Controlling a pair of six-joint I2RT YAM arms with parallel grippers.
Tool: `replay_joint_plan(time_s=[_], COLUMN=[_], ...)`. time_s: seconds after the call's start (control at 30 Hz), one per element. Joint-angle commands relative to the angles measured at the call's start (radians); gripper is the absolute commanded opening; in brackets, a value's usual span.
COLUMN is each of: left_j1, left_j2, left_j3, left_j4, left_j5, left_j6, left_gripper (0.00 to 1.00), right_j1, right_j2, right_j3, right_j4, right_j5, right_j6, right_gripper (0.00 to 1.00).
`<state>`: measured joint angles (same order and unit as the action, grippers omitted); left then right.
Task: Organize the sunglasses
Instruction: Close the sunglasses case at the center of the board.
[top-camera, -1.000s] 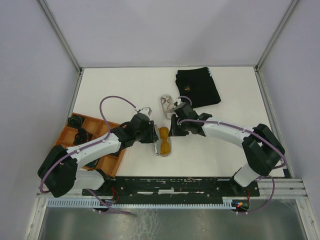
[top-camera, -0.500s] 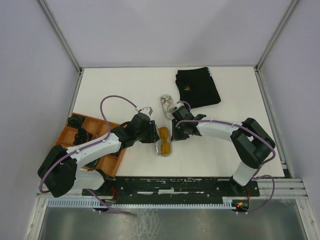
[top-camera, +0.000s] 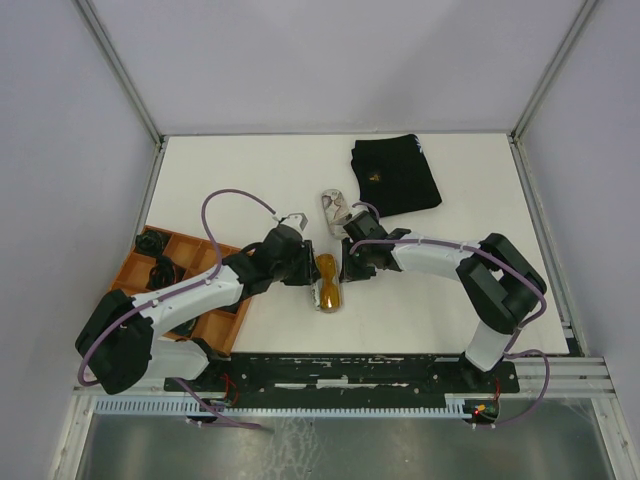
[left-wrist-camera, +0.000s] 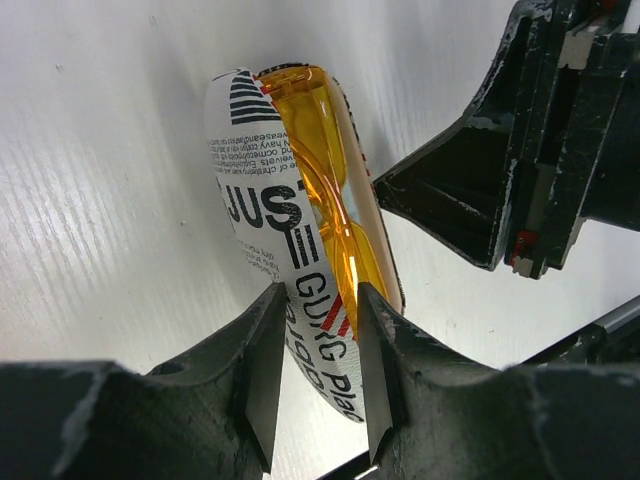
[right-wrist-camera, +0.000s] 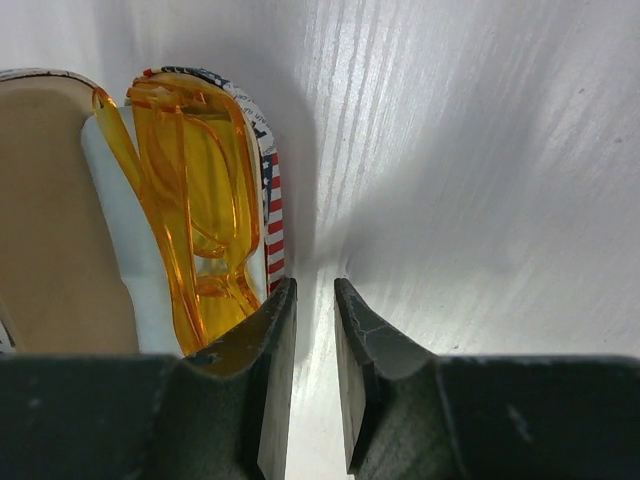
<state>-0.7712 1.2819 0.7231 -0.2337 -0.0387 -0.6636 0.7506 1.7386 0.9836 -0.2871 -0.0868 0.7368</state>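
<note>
The translucent orange-amber sunglasses lie folded inside the open oval printed glasses case, which rests on the white surface between the two arms. The left claw is at the case's printed wall, with its fingers part open. The right claw stands just beside the opposite rim, its fingers narrowly apart with only bare surface between them. Hazards: a sideways push from the right claw may twist the case away from the left claw. Closing the case on a protruding lens or arm may pinch or crack the thin frame.
</note>
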Motion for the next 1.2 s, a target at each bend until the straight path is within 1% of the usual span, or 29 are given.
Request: replay_joint_plan(time_s=[0.0,0.67,1.17], left_j1=[-0.012,-0.036,-0.051], left_j2=[0.002,0.067,0.120], left_j3=[0.052,0.022,0.030], left_j4=[0.030,0.057,0.078], left_j5=[0.017,-0.008,-0.003], left_j6=[-0.024,-0.024,-0.024], left_gripper=[0.42,0.42,0.42], right_j1=[0.000,0.001,0.000], right_j2=[0.001,0.004,-0.003], right_j3=[0.001,-0.008,-0.010], right_j4=[0.054,0.077,0.078], right_j5=[-0.023,-0.038,-0.035], right_j6=[0.014,0.016,0.018], right_gripper=[0.29,0.29,0.29])
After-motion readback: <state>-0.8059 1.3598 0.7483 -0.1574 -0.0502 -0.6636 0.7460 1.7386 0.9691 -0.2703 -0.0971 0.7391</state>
